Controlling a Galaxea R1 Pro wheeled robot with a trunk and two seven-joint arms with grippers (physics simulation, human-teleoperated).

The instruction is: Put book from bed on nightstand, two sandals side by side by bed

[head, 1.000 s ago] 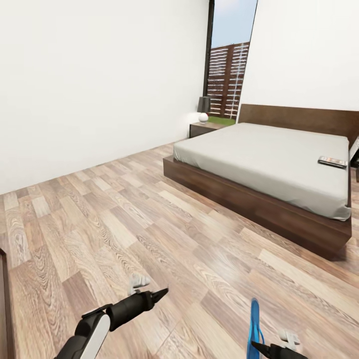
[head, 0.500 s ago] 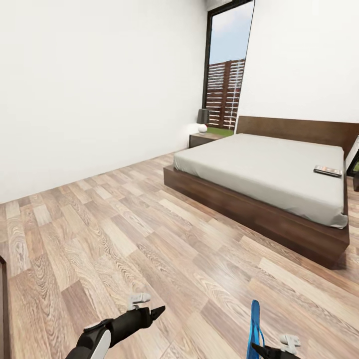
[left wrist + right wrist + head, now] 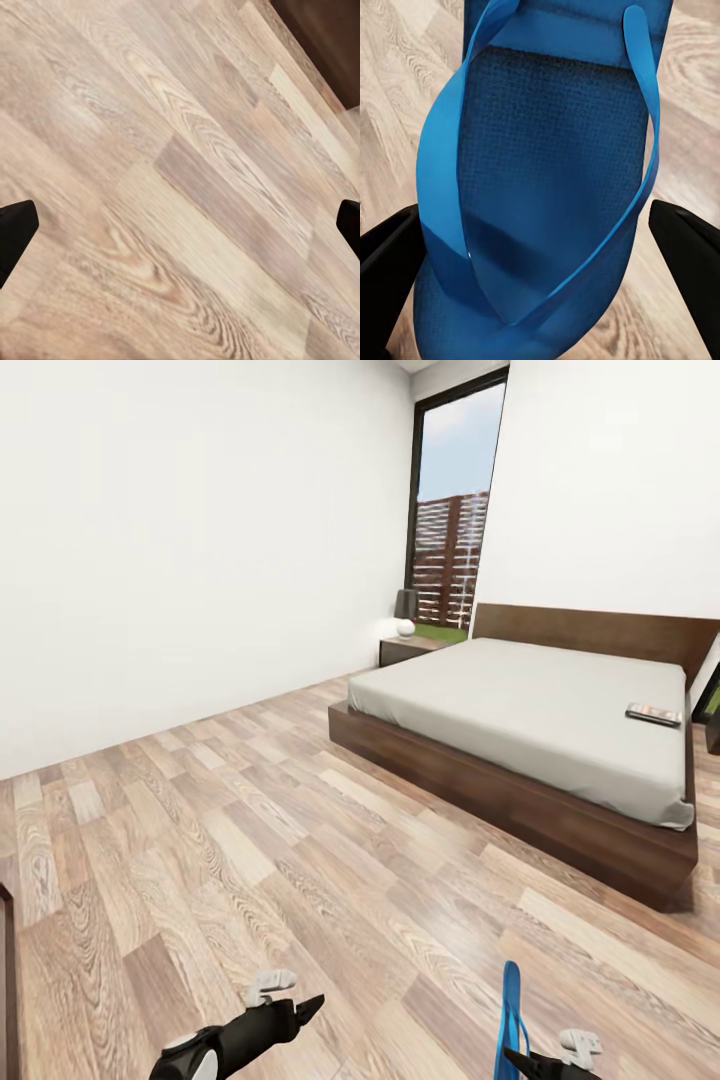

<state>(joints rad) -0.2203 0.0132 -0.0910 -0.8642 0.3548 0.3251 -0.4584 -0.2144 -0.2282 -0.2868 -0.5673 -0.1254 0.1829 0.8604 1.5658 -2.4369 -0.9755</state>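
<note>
Right gripper (image 3: 520, 1058), dark and two-fingered, sits at the bottom edge of the head view and pinches a bright blue flat flip-flop sandal (image 3: 511, 1015), which stands on edge above it, heel end pointing away toward the room. Seen from the right wrist camera, the same sandal (image 3: 547, 187) lies between the two black fingers (image 3: 690, 262), its thin blue toe straps arching over a darker textured sole, with wood floor showing past its sides.

Left gripper (image 3: 300, 1008) reaches forward low over the brown wood-plank floor (image 3: 250, 840), its fingers spread apart and holding nothing. From the left wrist camera, only the tips of its black fingers (image 3: 15, 229) appear at opposite sides, wide apart, with bare floor planks (image 3: 180, 180) between them.

Further off, a large low bed (image 3: 530, 710) with a plain pale grey mattress rests on a dark brown wooden platform with a matching headboard. A small thin paperback book (image 3: 654, 713) lies flat on the mattress near the bed's far side edge, closer to the headboard than to the foot. Beside the headboard corner nearest the window stands a small dark brown wooden nightstand (image 3: 405, 648), carrying a small lamp (image 3: 405, 612) with a white round base and dark shade. Behind it rises a tall dark-framed window (image 3: 450, 510) between white walls (image 3: 180, 530), with a slatted wooden fence and blue sky outside.
</note>
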